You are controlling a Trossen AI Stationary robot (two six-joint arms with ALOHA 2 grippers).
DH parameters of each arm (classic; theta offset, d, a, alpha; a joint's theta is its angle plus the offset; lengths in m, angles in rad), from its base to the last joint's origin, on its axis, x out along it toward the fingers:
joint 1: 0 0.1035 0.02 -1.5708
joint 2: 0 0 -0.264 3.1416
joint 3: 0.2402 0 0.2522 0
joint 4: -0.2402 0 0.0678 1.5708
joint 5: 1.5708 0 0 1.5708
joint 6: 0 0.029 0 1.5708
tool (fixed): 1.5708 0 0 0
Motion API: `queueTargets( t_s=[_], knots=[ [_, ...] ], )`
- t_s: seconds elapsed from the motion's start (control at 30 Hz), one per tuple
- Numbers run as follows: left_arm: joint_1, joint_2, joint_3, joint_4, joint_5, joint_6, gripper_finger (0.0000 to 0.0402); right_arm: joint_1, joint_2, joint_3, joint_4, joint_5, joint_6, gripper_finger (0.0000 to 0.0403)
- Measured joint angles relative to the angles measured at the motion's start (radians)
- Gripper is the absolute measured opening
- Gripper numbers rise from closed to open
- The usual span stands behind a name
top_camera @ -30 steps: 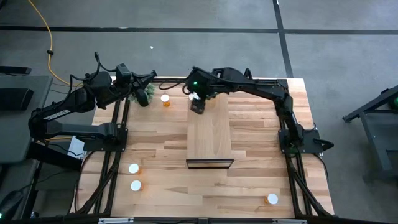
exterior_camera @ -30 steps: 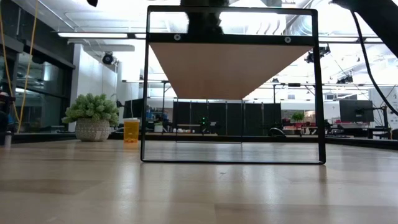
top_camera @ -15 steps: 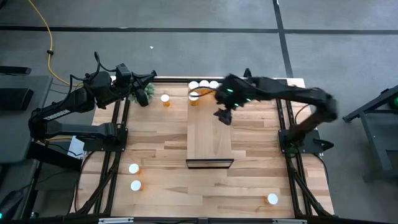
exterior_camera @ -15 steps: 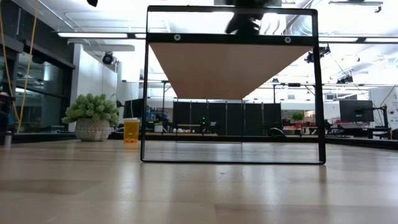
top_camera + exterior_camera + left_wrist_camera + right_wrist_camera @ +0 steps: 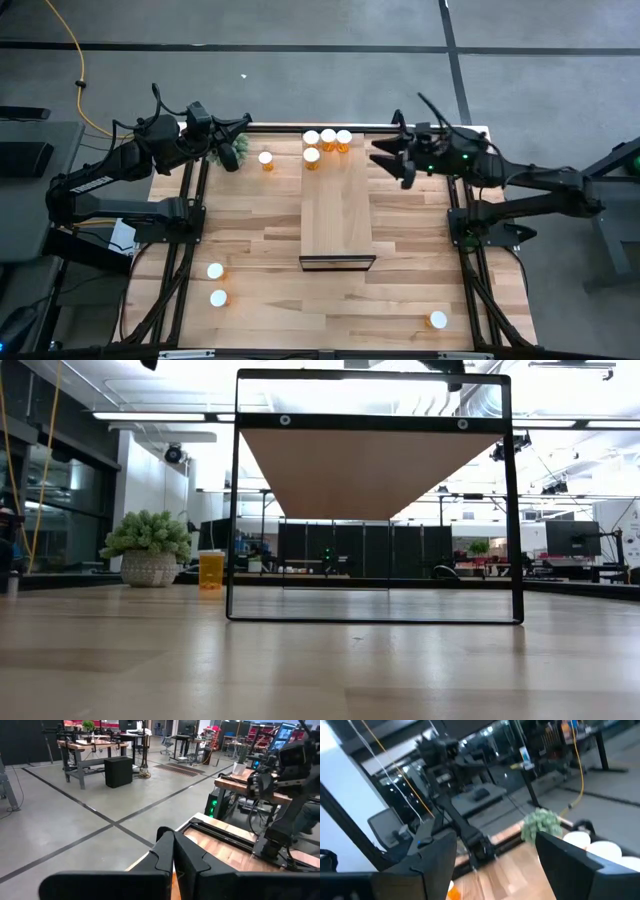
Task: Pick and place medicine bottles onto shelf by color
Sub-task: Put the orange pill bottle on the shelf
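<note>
Wood planks in pale stripes make up the desk (image 5: pixel 260 240) we see from above, and a long pale shelf (image 5: pixel 336 215) runs down its middle. Both arms sit at the far end. Our right gripper (image 5: pixel 388 157) hangs over the desk just beside the shelf's far end, its fingers (image 5: pixel 427 862) spread wide with nothing between them. Our left gripper (image 5: pixel 238 146) waits at the far left corner, fingers (image 5: pixel 165 852) pressed together, right by the small green plant (image 5: pixel 224 152). Four orange bottles (image 5: pixel 326 142) with white caps cluster on the shelf's far end. A fifth bottle (image 5: pixel 266 160) stands on the desk between plant and shelf. Two more (image 5: pixel 216 284) sit near the left front edge, well apart from one (image 5: pixel 437 320) at the right front corner.
</note>
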Motion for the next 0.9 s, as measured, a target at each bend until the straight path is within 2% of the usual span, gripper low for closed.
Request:
queueTargets(
  t_s=[0.2, 0.37, 0.47, 0.6, 0.8, 0.9],
  knots=[
    [0.0, 0.0, 0.0, 0.0, 0.086, 0.001, 0.0, 0.0, -0.032, -0.004, -0.008, -0.005, -0.11, 0.0262],
    [0.0, 0.0, 0.0, 0.0, 0.094, 0.001, 0.0005, 0.0, -0.034, -0.004, -0.011, 0.007, -0.167, 0.0262],
    [0.0, 0.0, 0.0, 0.001, 0.092, 0.017, 0.002, 0.0, -0.034, -0.004, -0.01, 0.009, -0.168, 0.0262],
    [0.0, 0.001, 0.005, -0.003, 0.102, 0.051, 0.0073, 0.0, -0.034, -0.004, -0.01, 0.015, -0.168, 0.0262],
    [0.0, 0.033, 0.089, -0.024, 0.107, 0.087, 0.0196, 0.0, -0.034, -0.004, -0.016, 0.006, -0.186, 0.0262],
    [0.0, 0.05, 0.124, -0.057, 0.108, 0.079, 0.0245, 0.0, -0.034, -0.004, -0.047, -0.022, -0.222, 0.0261]
  ],
)
